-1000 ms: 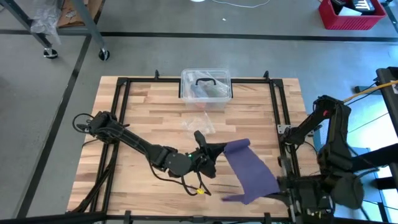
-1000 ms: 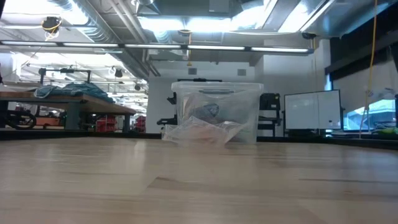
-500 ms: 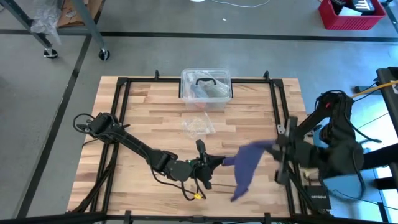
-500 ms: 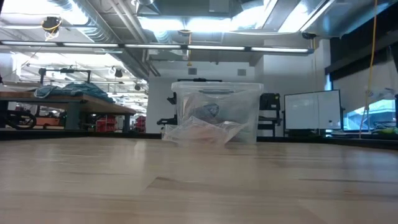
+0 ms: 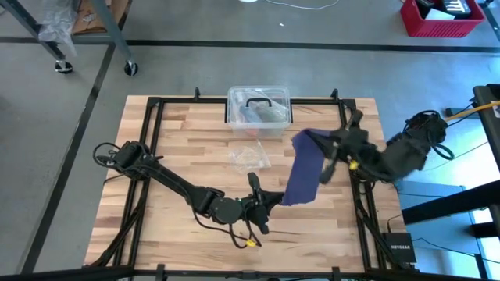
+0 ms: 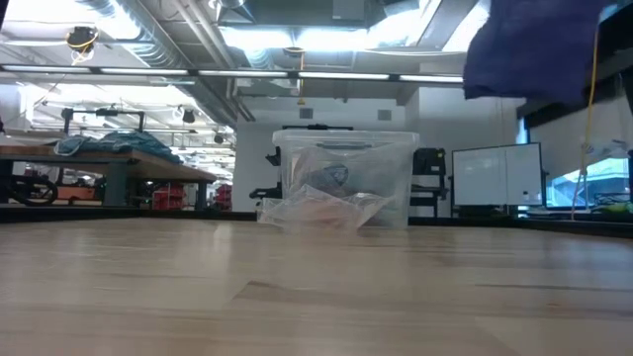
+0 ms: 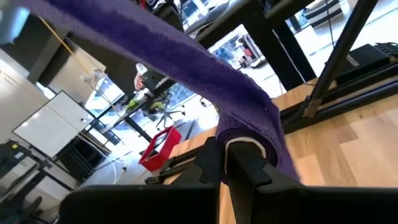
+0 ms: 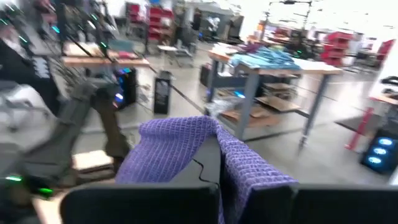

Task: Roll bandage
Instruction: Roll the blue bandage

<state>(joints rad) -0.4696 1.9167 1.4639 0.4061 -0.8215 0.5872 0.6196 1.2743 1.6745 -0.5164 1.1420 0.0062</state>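
The dark navy-purple bandage (image 5: pixel 301 168) hangs in the air as a strip between my two grippers, over the table's right half. My left gripper (image 5: pixel 275 200) is well above the table and is shut on the strip's near end. My right gripper (image 5: pixel 328 146) is raised toward the far right and is shut on the strip's far end. The lifted bandage shows at the top right of the low view (image 6: pixel 534 44). In the left wrist view the strip (image 7: pixel 186 56) runs up and away from my fingers. My left gripper pinches the bandage's near end (image 7: pixel 252 127) between its two fingers, with the cloth wrapped over the fingertips. The fingers lie nearly level and point toward the table's right edge. The strip rises from them, drawn fairly straight and clear of the table. My right gripper holds the bandage's far end (image 8: pixel 186 146), and the cloth is draped over its fingers and hides the place of contact. It comes from the table's right side. The strip hangs down from it toward my left gripper.
A clear plastic box with a black handle (image 5: pixel 259 109) stands at the middle of the table's far edge. A crinkled clear wrapper (image 5: pixel 248 156) lies just in front of it. Both show in the low view, the box (image 6: pixel 341 163) behind the wrapper (image 6: pixel 321 210). A black frame (image 5: pixel 344 117) borders the table.
My right gripper has swung from the table's near right corner up and toward the far edge, carrying the bandage's end. The bandage, which already hung in the air, is still stretched between the grippers. Its end in my left gripper has stayed in place.
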